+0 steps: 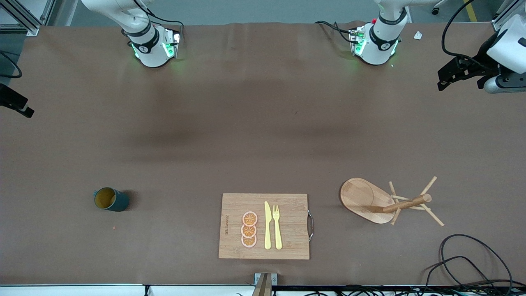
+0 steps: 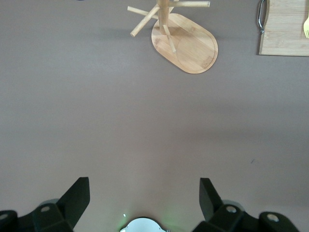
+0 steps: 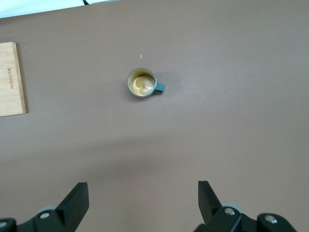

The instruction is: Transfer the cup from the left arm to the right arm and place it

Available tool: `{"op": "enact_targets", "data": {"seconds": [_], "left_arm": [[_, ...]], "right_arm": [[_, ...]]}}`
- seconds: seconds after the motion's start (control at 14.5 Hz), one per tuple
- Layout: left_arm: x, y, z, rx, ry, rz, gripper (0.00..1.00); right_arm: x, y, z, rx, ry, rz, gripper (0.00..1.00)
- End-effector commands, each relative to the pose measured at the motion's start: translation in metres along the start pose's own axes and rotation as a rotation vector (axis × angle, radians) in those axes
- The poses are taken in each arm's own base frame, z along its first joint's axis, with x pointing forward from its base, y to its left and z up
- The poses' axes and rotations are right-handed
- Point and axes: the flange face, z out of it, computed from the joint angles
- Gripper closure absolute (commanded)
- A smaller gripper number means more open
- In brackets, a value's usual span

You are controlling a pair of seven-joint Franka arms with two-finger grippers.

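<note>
The dark teal cup [image 1: 111,199] with a mustard-yellow inside stands upright on the brown table at the right arm's end, near the front camera. It also shows in the right wrist view [image 3: 142,84], its small handle to one side. My right gripper [image 3: 143,189] is open and empty, high over bare table, well apart from the cup. Only a black part of it [image 1: 18,105] shows at the edge of the front view. My left gripper [image 2: 145,186] is open and empty, high over the left arm's end of the table [image 1: 448,78].
A wooden peg stand [image 1: 386,201] on an oval base stands at the left arm's end [image 2: 186,41]. A bamboo cutting board [image 1: 287,205] with orange slices, a yellow knife and a fork lies mid-table near the front camera. Black cables [image 1: 464,255] lie at the corner.
</note>
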Motion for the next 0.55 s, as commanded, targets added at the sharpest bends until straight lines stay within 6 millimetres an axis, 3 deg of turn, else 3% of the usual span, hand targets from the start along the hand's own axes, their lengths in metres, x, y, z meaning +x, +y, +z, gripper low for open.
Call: {"op": "enact_targets", "data": {"seconds": [0.0,0.48], "left_arm": [[-0.003,0.002,-0.004,0.013,0.001,0.02,0.0],[0.004,0.003,-0.006,0.002,0.008,0.016,0.0]], "right_arm": [[-0.007,-0.005,-0.005,-0.021,0.014,-0.028,0.0],[-0.003,-0.007,-0.02,-0.025,0.035,-0.017,0.0]]}}
